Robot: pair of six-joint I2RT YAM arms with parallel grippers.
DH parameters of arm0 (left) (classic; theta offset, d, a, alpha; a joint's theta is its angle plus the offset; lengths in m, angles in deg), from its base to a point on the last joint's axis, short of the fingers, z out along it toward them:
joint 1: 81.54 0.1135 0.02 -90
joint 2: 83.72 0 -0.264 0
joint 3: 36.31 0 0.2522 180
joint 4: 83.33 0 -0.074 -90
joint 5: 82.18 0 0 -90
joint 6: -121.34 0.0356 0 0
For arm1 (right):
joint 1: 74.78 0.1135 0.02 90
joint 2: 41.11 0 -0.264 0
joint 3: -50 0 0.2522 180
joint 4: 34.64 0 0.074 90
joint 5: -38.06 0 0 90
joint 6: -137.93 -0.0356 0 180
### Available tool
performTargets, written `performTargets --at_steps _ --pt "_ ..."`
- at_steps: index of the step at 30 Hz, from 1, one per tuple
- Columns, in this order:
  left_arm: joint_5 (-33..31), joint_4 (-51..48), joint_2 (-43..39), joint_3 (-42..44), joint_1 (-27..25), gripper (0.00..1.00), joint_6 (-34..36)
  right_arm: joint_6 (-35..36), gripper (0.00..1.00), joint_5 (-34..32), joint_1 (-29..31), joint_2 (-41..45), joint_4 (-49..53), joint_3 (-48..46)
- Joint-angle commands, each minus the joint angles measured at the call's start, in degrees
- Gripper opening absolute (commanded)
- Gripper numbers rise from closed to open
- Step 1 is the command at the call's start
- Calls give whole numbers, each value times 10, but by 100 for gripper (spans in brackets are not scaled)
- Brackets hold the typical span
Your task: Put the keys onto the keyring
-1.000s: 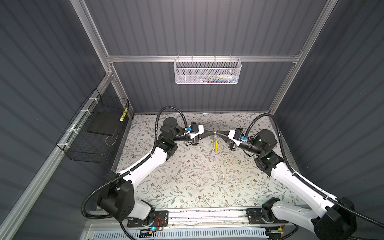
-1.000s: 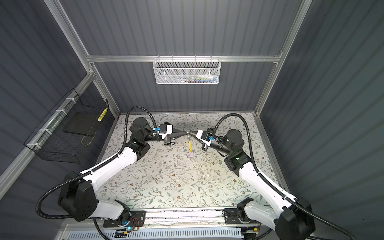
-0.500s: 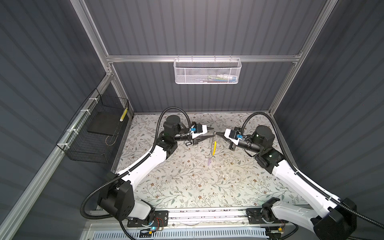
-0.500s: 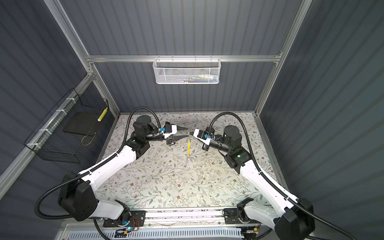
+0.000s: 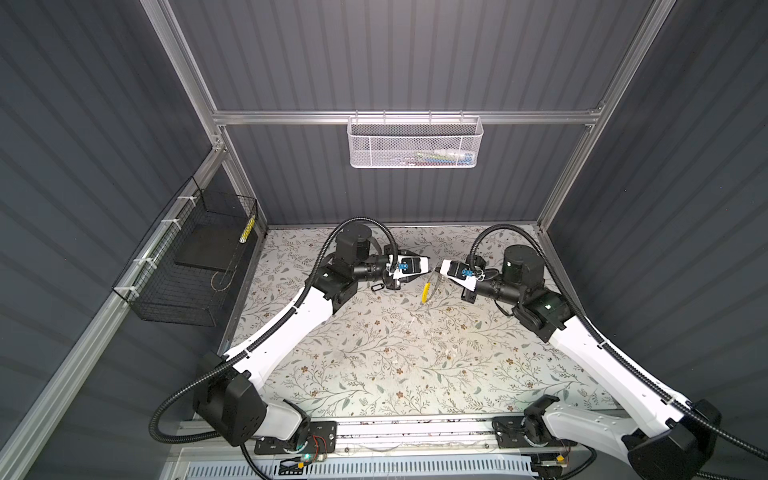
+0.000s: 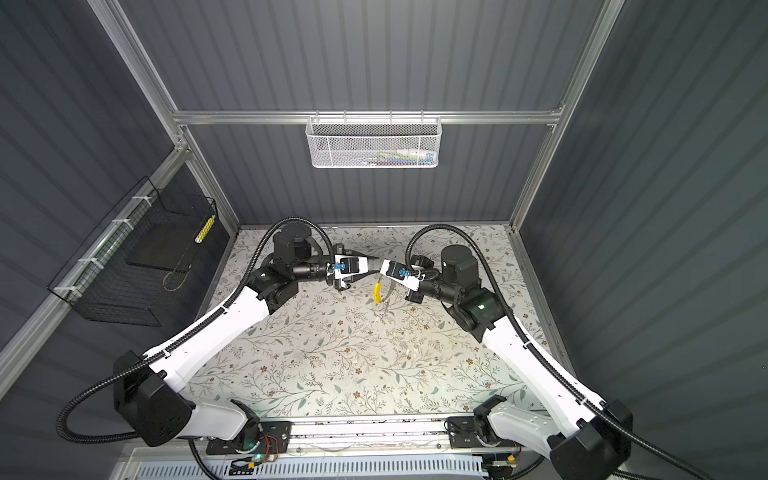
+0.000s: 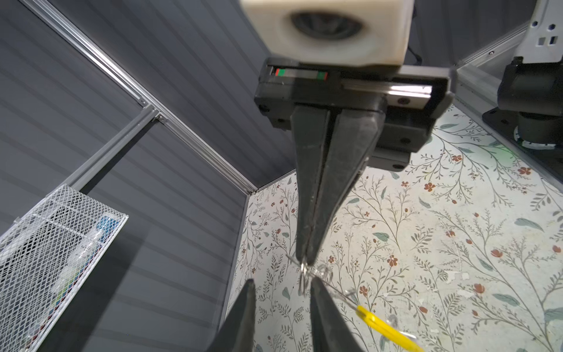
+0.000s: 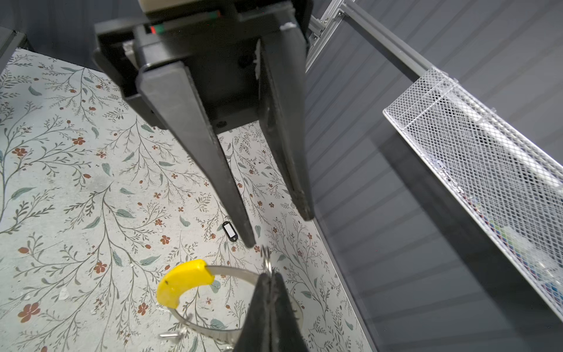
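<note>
thin grey yellow-tagged keyring (image 8: pixel 234 272)

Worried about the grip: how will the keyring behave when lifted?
The keyring looks stiff: its thin band holds its curve in the shut right pincer. Smooth metal, so likely slippery; pinched at one spot, it may swing.

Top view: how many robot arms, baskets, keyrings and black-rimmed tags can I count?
Robot arms: 2, the left arm and the right arm
Baskets: 2, the white mesh basket and the black wire basket
Keyrings: 1, the keyring
Black-rimmed tags: 1, the black-rimmed tag
Total: 6
</note>
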Motion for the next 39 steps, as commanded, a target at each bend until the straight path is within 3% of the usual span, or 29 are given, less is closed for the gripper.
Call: performTargets --at_steps 1,10,20,21,24,27,29,39 --pt "-8 -37 11 -24 -4 32 18 7 0 -8 6 -2 5 20" --pt "-14 -56 28 -42 -8 21 15 6 0 -6 13 -2 -2 22" --pt "12 -40 27 -35 -9 0 7 -4 0 -2 19 -16 -29 18" --pt "19 -35 27 -33 -9 0 4 -8 3 -1 19 -15 -33 16" --pt "32 -4 22 -14 -7 0 -24 -19 24 -9 16 -9 -57 -6" --pt "72 51 16 10 5 0 -68 -48 34 -1 -6 33 -127 -66" --pt "109 115 13 32 20 0 -119 -81 35 10 -26 54 -183 -108" --pt "193 416 32 96 39 0 -364 -160 29 58 -36 75 -272 -158"
